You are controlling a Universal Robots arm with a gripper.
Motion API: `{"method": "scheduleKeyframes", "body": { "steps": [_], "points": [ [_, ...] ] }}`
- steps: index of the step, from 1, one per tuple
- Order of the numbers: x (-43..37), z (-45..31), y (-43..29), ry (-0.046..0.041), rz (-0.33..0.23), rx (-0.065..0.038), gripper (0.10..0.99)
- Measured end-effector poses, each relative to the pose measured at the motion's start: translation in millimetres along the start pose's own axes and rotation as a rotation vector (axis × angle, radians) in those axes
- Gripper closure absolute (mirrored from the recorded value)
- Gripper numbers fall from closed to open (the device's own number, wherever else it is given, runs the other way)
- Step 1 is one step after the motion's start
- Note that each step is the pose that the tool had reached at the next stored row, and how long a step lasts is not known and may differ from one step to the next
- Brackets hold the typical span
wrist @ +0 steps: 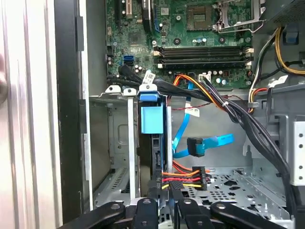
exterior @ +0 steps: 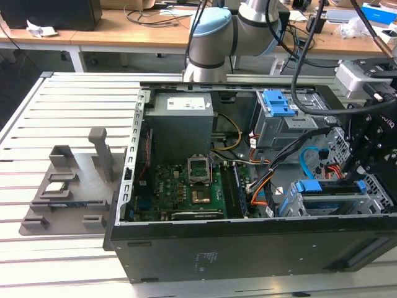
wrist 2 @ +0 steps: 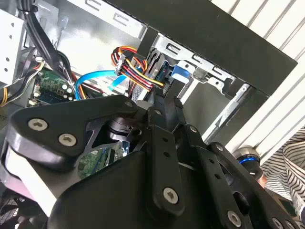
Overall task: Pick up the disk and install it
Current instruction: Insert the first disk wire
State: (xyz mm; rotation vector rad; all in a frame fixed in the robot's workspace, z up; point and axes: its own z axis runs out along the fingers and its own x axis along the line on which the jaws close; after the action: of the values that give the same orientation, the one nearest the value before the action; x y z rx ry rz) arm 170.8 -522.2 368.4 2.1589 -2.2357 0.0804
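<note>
The disk (wrist: 154, 155) stands on edge in a slot of the metal drive cage (wrist: 112, 143) at the front corner of the open computer case. Its blue plastic rail (wrist: 152, 119) shows at the end that faces the motherboard. In the exterior view the disk (exterior: 329, 186) lies in the cage at the right, under the black arm head. My gripper (wrist: 163, 202) sits at the disk's cable end, its fingers slightly apart, beside the multicoloured power plug (wrist: 183, 177). In the second wrist view the gripper (wrist 2: 159, 98) reaches down to the disk (wrist 2: 153, 59).
A second grey cage with a blue latch (exterior: 282, 102) stands at the back of the case. Black and orange cable bundles (wrist: 214, 100) and a blue data cable (wrist: 205, 145) hang beside the bay. A grey parts holder (exterior: 68, 192) lies on the slatted table. A striped sleeve (wrist 2: 291, 164) is close by.
</note>
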Motion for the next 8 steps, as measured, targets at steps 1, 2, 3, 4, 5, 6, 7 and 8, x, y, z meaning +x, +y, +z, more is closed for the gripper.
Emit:
{"method": "scheduleKeyframes", "body": {
  "steps": [1, 2, 3, 4, 5, 6, 7, 8],
  "points": [
    [-5.3, -15.5, 0.0, 0.0061, 0.000, 0.000, 0.925],
    [-6.2, -27.6, -0.1, 0.0080, 0.000, 0.000, 0.980],
    [-6.1, -28.9, -0.1, 0.0080, 0.000, 0.000, 0.980],
    [-6.0, -29.3, -0.2, 0.0078, 0.000, 0.000, 0.980],
    [-6.0, -29.6, -0.2, 0.0078, 0.000, 0.000, 0.980],
    [-6.1, -29.7, -0.2, 0.0077, 0.000, 0.000, 0.980],
    [-6.1, -29.8, -0.2, 0.0078, 0.000, 0.000, 0.980],
    [-6.0, -30.0, -0.2, 0.0080, 0.000, 0.000, 0.980]
  ]
}}
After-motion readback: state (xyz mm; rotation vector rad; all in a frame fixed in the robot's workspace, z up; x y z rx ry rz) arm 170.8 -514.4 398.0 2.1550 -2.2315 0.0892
